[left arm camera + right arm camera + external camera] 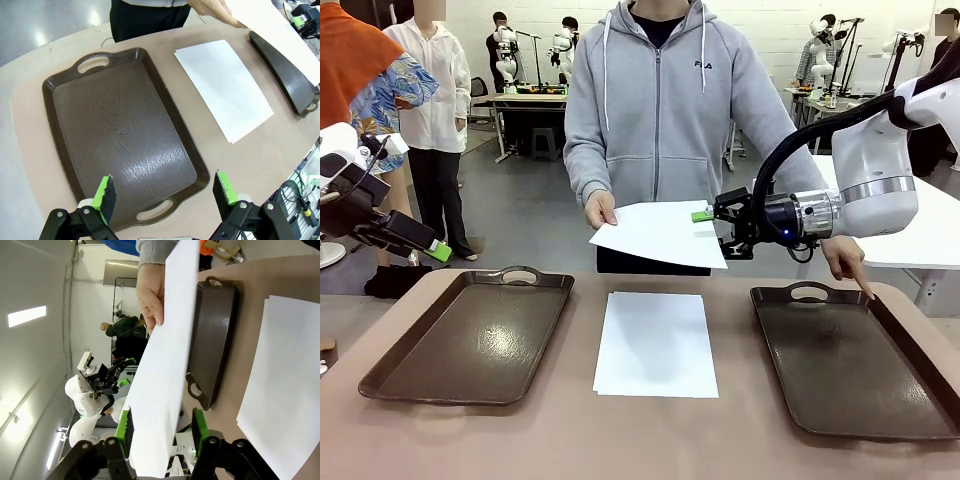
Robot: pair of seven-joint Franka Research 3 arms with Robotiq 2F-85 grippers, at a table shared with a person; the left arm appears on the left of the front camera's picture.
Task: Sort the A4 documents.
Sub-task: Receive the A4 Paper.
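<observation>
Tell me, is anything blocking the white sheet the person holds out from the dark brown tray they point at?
Nothing visible does. The thin white paper sheet sits between the right gripper's green pads, and the dark brown handled tray lies bare; the person's pointing hand is at its far rim.

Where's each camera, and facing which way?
Front: between the arms, facing the person across the table; right pincer around the held sheet, left pincer raised.
Left wrist: above the left tray, looking down; own open pads show.
Right wrist: rolled sideways, looking along the held sheet between its pads toward the person's hand.
Shared: all show the paper stack.
</observation>
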